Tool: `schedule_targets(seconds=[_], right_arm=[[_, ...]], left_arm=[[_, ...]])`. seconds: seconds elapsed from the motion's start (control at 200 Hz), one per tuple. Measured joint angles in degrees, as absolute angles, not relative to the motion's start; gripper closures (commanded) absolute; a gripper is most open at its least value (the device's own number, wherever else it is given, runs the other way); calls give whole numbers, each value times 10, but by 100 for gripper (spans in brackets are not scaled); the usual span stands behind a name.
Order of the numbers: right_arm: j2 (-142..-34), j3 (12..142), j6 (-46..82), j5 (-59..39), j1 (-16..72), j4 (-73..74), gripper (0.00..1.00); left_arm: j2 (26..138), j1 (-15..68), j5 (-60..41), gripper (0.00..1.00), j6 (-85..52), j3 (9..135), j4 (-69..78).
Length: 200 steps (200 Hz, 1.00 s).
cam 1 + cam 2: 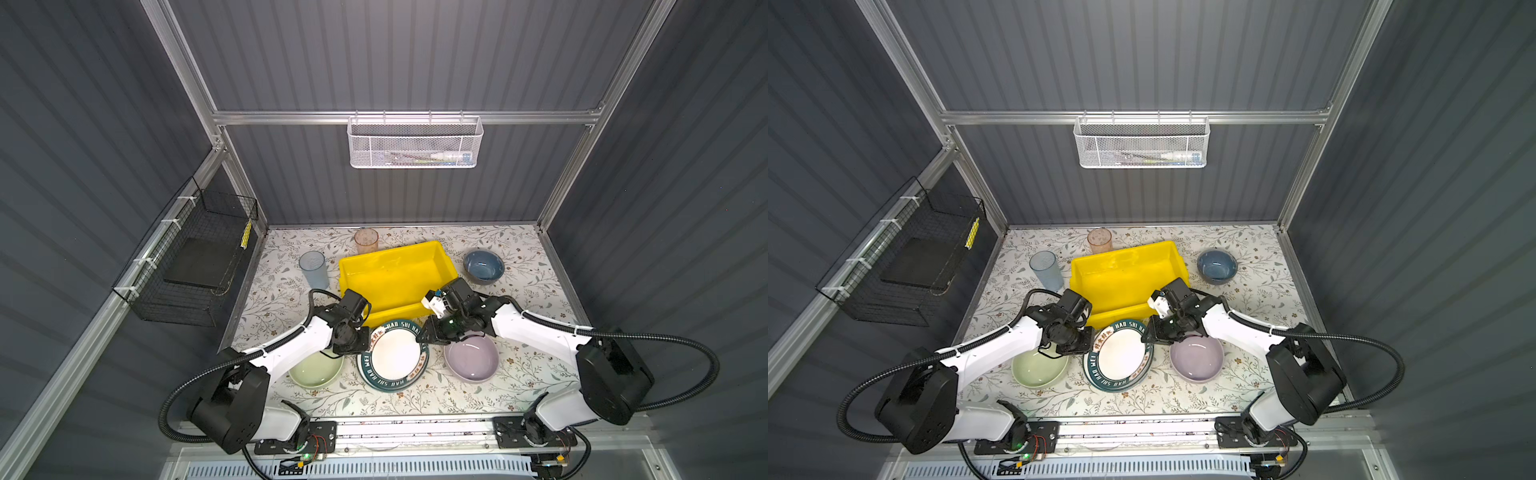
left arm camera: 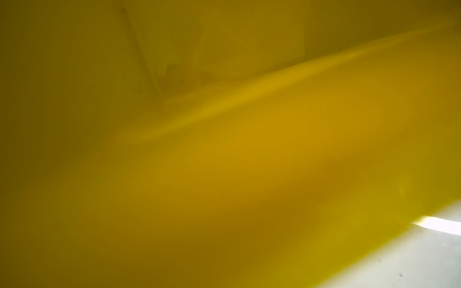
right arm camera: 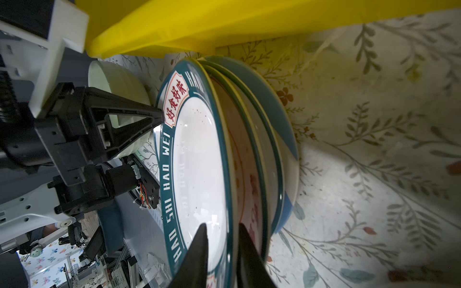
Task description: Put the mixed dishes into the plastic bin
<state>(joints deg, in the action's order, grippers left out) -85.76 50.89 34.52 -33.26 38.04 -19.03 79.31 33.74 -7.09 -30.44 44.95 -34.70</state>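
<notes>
Yellow bin (image 1: 395, 282) empty — lettered plate stack (image 1: 394, 357) just beside its near wall.

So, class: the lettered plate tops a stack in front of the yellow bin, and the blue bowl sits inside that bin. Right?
Not quite. The blue bowl sits on the table right of the yellow bin, not inside it; both top views show this. The lettered plate does top a stack in front of the bin.

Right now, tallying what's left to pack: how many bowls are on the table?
3: green bowl left of the plates, partly under an arm; lilac bowl right of them; blue bowl right of the bin.
</notes>
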Motion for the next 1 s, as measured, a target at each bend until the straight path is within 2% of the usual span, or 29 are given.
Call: schedule_targets(seconds=[0.395,0.7,0.871,1.001], right_arm=[[-858,504,356,-306,382,-189,95],[-846,503,356,-298,384,-212,98],[-830,503,352,-293,384,-228,99],[-817,503,344,-291,383,-245,100]], left_arm=[[787,337,-80,90,-305,449,-347],[768,337,-86,87,-305,449,-360],[759,338,-88,82,-304,453,-377],[752,338,-81,75,-302,470,-404]])
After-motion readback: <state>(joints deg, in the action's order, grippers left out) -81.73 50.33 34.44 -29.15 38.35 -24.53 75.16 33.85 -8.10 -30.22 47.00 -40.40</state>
